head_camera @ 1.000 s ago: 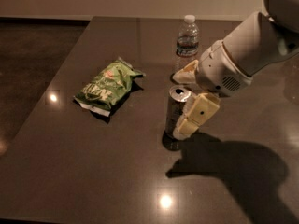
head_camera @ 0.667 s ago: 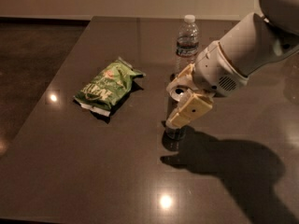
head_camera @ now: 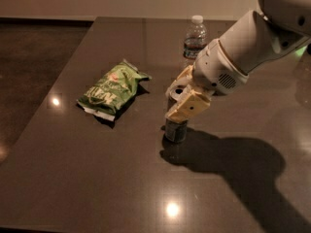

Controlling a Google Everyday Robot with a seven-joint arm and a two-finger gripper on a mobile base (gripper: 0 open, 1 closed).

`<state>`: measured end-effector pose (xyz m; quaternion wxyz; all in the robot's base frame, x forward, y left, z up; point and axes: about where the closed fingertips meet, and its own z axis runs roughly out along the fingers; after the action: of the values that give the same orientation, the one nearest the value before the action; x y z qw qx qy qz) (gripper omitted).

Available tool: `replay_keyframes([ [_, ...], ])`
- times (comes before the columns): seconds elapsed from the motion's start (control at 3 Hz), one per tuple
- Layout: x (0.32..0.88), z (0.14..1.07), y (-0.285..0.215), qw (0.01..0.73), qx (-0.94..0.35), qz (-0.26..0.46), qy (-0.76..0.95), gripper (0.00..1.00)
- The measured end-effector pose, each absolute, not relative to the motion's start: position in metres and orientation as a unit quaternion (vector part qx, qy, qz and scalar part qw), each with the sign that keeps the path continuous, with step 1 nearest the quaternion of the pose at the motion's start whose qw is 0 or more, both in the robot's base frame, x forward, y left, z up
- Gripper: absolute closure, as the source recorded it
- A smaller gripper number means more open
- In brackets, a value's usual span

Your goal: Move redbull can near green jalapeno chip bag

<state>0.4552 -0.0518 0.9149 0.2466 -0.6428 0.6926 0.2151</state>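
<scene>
Redbull can is upright near the middle of the table, long axis vertical and top end pointing straight up. From my seat I see its lower, dark part and its silver top. The upper part is partly hidden behind the gripper.

The gripper comes in from the right on a white arm and sits over the top half of the can. Its pale fingers are closing around the can, one on the near side and one on the far side, both slanting down to the left. I cannot tell whether the base of the can rests on the table or hangs just above it. A dark shadow lies right under and to the near side of it.

The bag lies flat to the left of the can and a little farther back, apart from it with bare table between them. Its long axis runs from near-left to far-right, and its far-right corner is the end closest to the can.

A bottle stands upright on the far side of the table, behind the gripper and well apart from the can.
</scene>
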Motion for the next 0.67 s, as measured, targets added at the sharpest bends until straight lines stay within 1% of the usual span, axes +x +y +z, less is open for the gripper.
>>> replay_keyframes([
  [0.33, 0.47, 0.927, -0.02, 0.258, -0.652, 0.239, 0.671, 1.0],
  [0.67, 0.476, 0.935, -0.001, 0.266, -0.661, 0.251, 0.656, 1.0],
])
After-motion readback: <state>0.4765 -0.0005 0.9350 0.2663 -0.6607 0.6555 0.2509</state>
